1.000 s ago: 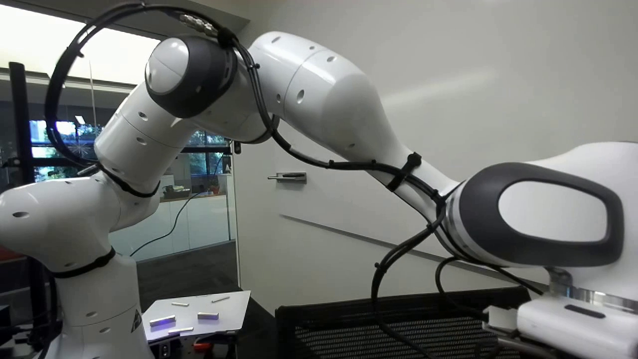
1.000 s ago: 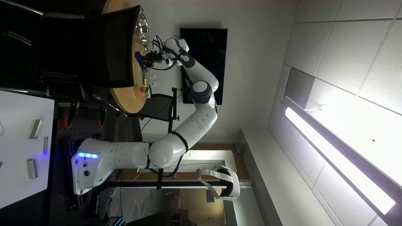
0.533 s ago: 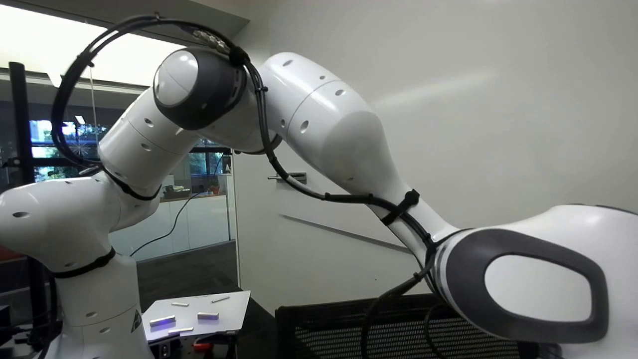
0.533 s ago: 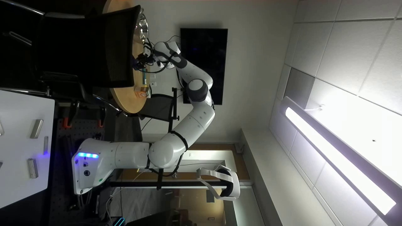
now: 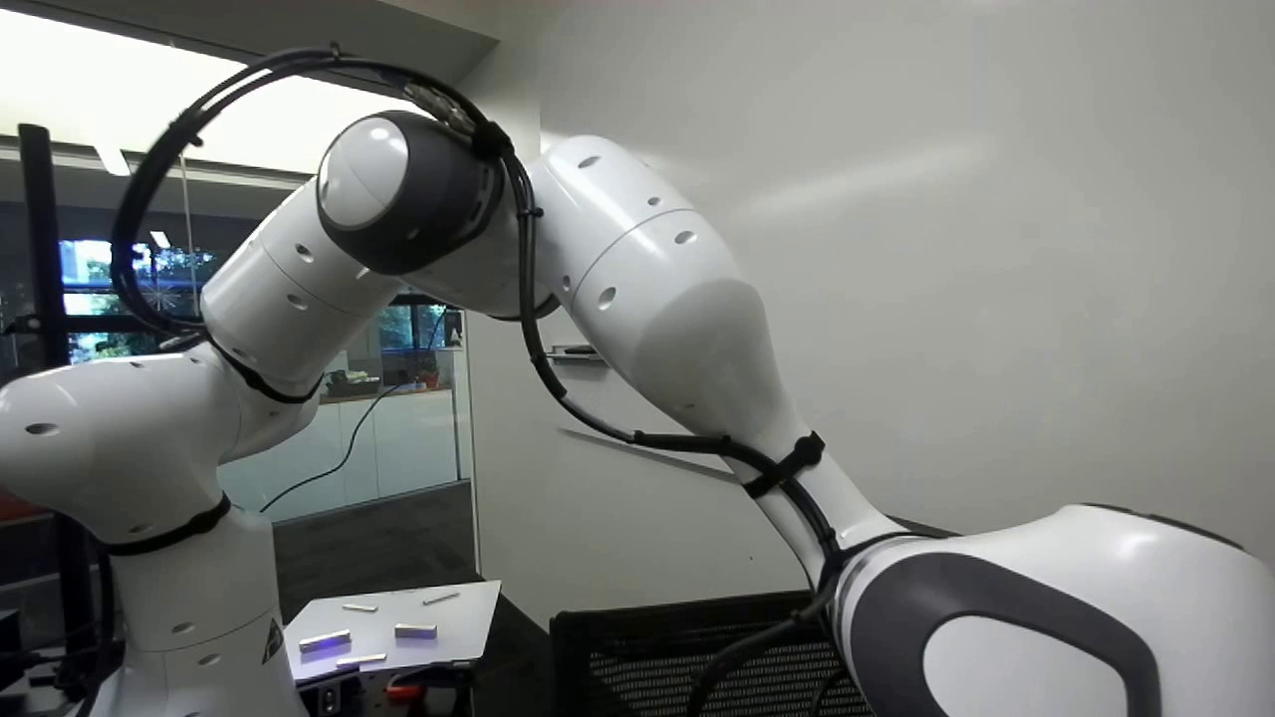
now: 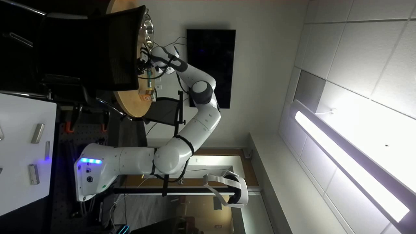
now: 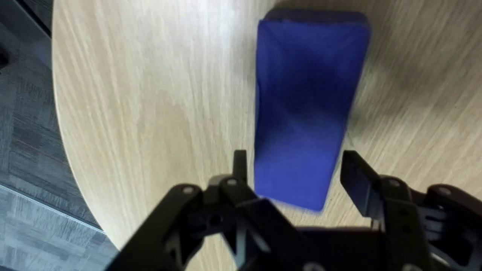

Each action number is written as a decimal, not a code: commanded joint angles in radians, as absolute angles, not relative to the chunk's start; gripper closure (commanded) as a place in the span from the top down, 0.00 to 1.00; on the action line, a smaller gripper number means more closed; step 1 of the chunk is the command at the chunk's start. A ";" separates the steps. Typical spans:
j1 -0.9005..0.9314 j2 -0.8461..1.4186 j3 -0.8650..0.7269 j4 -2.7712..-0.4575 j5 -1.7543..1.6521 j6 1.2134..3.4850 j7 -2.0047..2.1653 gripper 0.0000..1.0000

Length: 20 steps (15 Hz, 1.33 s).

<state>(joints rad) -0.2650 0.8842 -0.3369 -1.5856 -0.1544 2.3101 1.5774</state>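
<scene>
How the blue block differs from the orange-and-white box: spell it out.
The blue block is plain; the orange-and-white box is patterned. The open tool straddles the block, while the box stands apart from it on the table. Both are boxy.

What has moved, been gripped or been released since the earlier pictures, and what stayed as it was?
The arm has swung down toward the table, taking the gripper with it. The blue block, at the gripper's tip a second ago, now lies between open jaws with gaps showing, so it seems let go. The carton, large dark chair and headset stayed put.
</scene>
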 commanded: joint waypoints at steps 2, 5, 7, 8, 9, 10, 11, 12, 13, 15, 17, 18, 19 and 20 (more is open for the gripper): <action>-0.244 0.871 -0.358 -1.634 -0.141 2.339 1.529 1.00; -0.237 0.859 -0.362 -1.658 -0.145 2.356 1.514 1.00; -0.216 0.840 -0.377 -1.679 -0.165 2.378 1.500 1.00; -0.203 0.825 -0.387 -1.692 -0.173 2.385 1.489 1.00; -0.188 0.801 -0.396 -1.709 -0.183 2.395 1.472 1.00; -0.173 0.781 -0.408 -1.721 -0.193 2.401 1.467 1.00; -0.154 0.753 -0.422 -1.737 -0.208 2.410 1.459 1.00; -0.137 0.719 -0.433 -1.751 -0.223 2.413 1.449 1.00; -0.121 0.685 -0.439 -1.758 -0.234 2.404 1.438 1.00; -0.094 0.609 -0.446 -1.762 -0.260 2.360 1.417 1.00; -0.076 0.537 -0.438 -1.759 -0.280 2.320 1.383 1.00; -0.077 0.496 -0.424 -1.752 -0.279 2.283 1.358 1.00; -0.080 0.464 -0.408 -1.737 -0.274 2.244 1.332 1.00; -0.084 0.430 -0.390 -1.724 -0.262 2.197 1.305 1.00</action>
<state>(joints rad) -0.0831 0.5586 -0.4294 -1.6997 -0.2646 2.2991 1.3773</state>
